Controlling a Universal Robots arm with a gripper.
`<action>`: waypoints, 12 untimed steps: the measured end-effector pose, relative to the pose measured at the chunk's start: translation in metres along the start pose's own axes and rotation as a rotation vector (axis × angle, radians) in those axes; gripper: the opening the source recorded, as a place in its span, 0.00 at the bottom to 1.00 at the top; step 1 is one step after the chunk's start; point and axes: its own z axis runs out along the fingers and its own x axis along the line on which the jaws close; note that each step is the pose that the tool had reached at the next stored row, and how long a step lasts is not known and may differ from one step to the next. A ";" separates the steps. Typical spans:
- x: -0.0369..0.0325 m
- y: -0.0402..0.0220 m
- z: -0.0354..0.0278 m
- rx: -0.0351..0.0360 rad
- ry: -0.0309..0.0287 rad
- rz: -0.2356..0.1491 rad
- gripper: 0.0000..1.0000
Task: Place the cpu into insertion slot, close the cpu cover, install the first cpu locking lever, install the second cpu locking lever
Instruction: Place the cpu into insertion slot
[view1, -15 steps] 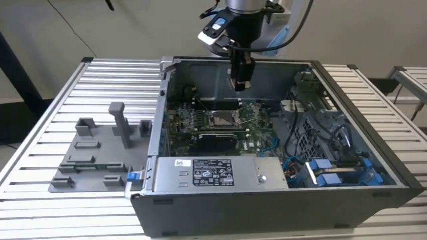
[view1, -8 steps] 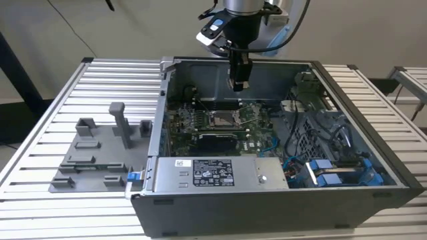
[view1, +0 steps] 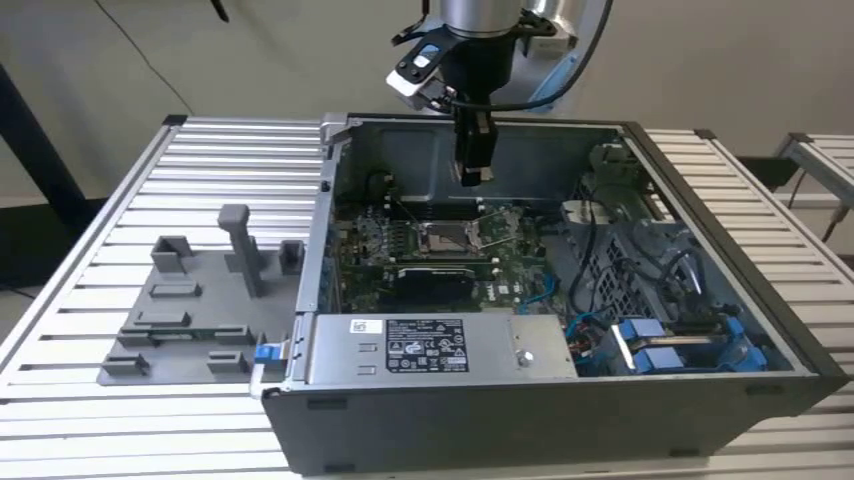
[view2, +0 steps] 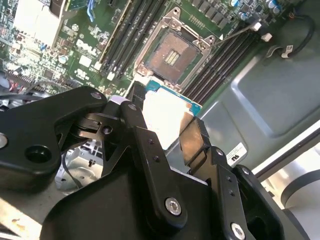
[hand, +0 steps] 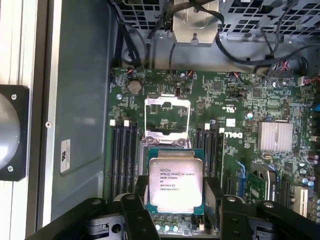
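Observation:
My gripper (view1: 470, 175) hangs inside the open computer case (view1: 534, 425), above and a little behind the insertion slot (view1: 445, 237). It is shut on the cpu (hand: 176, 182), a silver-topped square chip with green edges, clamped by two opposite sides between the black fingers (hand: 214, 192). In the second wrist view the cpu (view2: 167, 110) is tilted short of the insertion slot (view2: 172, 55), whose dark centre lies bare inside a silver rim. The cpu cover (hand: 167, 114), a silver frame with a square window, stands swung open beyond the slot. A thin locking lever (view2: 245, 29) sticks out beside the socket.
Black memory slots (hand: 122, 150) flank the socket on both sides. A perforated metal cage (hand: 275, 136) and cables (view1: 667, 340) lie toward the exterior view's right. The power supply block (view1: 441, 345) sits at the case front. A grey fixture plate (view1: 200, 300) lies on the slatted table.

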 end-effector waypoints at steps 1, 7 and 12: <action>0.0000 -0.0001 0.0009 0.0009 0.0000 0.001 0.54; -0.0001 -0.0012 0.0050 0.0109 0.0010 0.010 0.54; -0.0002 -0.0030 0.0115 0.0130 0.0009 0.017 0.54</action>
